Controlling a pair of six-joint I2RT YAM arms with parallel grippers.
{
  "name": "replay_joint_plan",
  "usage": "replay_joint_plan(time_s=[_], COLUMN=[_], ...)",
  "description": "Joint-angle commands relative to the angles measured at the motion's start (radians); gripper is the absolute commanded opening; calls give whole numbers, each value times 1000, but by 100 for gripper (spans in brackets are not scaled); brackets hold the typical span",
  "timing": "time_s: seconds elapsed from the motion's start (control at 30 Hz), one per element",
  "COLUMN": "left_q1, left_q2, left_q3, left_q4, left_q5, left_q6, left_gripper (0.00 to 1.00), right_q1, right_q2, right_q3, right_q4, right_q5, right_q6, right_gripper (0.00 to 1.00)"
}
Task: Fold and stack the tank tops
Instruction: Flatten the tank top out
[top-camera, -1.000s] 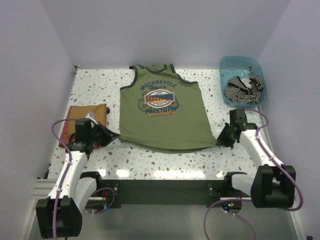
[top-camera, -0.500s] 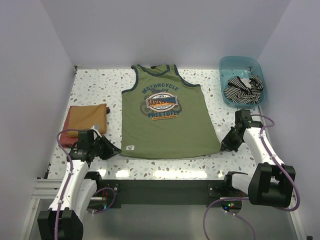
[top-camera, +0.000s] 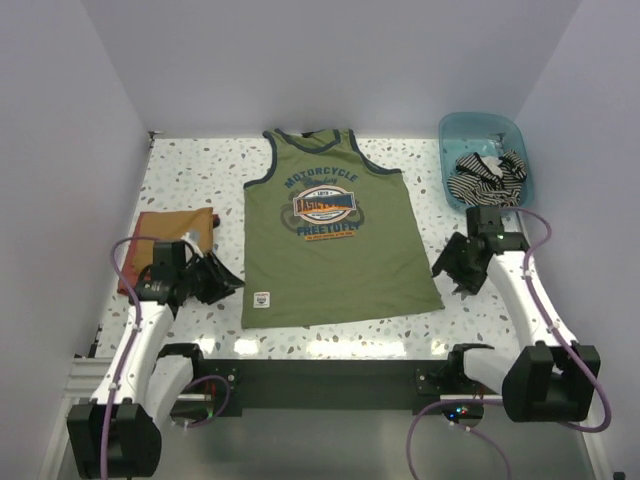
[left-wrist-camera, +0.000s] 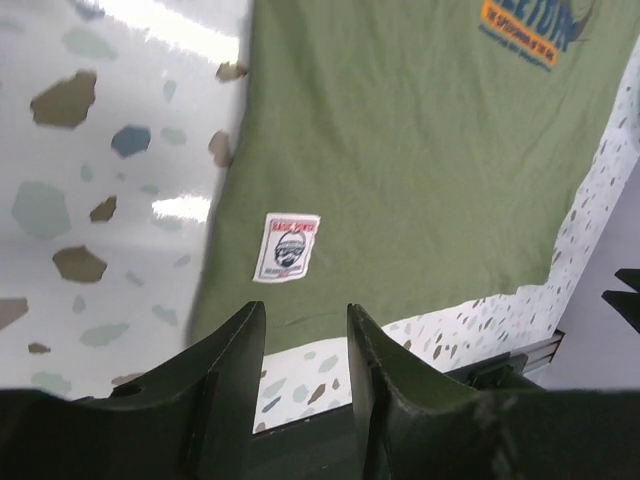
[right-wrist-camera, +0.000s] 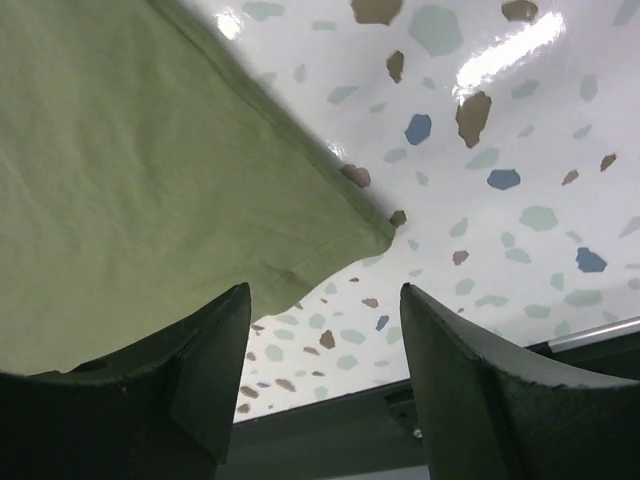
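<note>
an olive-green tank top (top-camera: 330, 245) with navy trim carries a chest print (top-camera: 322, 205) in navy, orange and white, plus a small white label (left-wrist-camera: 287, 247) at the hem. a black-and-white striped tank top (top-camera: 487, 178) sits in a translucent teal bin (top-camera: 480, 116). the white worktop (top-camera: 200, 175) is flecked brown, blue and grey-green. a folded cloth (top-camera: 170, 232) is rust-orange. the left hand (left-wrist-camera: 303, 315) and right hand (right-wrist-camera: 325, 295) are black, on white arms (top-camera: 135, 345) with purple cables (top-camera: 110, 270).

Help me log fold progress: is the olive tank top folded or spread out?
Spread out. The olive tank top lies flat, print up, with both straps, both sides and the whole hem showing.
</note>
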Motion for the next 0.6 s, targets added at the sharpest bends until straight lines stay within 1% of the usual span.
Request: replay_joint_plan(time_s=[0.0, 0.03, 0.07, 0.1, 0.17, 0.2, 0.23, 0.27, 0.3, 0.33, 0.37, 0.4, 0.43, 0.47, 0.5, 0.53, 0.57], left_q1=[-8, -6, -8, -6, -6, -8, -6, -5, -6, -5, -2, 2, 2, 12, 23, 35, 57], left_q2=[96, 126, 187, 215, 298, 330, 361, 422, 450, 476, 510, 525, 542, 579, 596, 614, 646], left_q3=[119, 177, 244, 245, 326, 359, 419, 457, 500, 575, 609, 645, 729, 773, 818, 906, 950], left_q4=[139, 153, 168, 188, 248, 254, 270, 262, 251, 248, 250, 250, 238, 207, 201, 189, 152], left_q5=[-1, -13, -34, -48, -86, -112, -131, -158, -183, -213, -223, -232, -244, -258, -245, -226, -220], left_q6=[44, 52, 55, 46, 32, 20, 13, 10, 12, 10, 4, 7, 10, 10, 21, 26, 26], left_gripper=[43, 42, 42, 42, 41, 40, 40, 38, 37, 36, 36, 36, 36, 36, 37, 37, 36], right_q1=[216, 282, 408, 470, 591, 716, 781, 839, 946, 994, 1042, 1121, 1153, 1182, 1231, 1251, 1271], right_q2=[-46, -40, -35, -29, 5, 21, 47, 112, 156, 199, 289, 334, 377, 469, 508, 553, 590], right_q3=[55, 60, 70, 73, 92, 104, 121, 168, 199, 234, 310, 354, 395, 476, 516, 555, 628], right_q4=[44, 52, 82, 102, 147, 191, 210, 225, 240, 247, 251, 254, 257, 257, 262, 262, 264], right_q5=[69, 96, 131, 131, 180, 203, 228, 270, 286, 306, 338, 351, 357, 355, 352, 351, 348], right_q6=[46, 77, 137, 168, 253, 278, 298, 327, 338, 346, 352, 352, 352, 349, 346, 341, 332], right_gripper=[65, 65, 64, 63, 58, 56, 53, 51, 50, 50, 50, 50, 49, 47, 45, 44, 44])
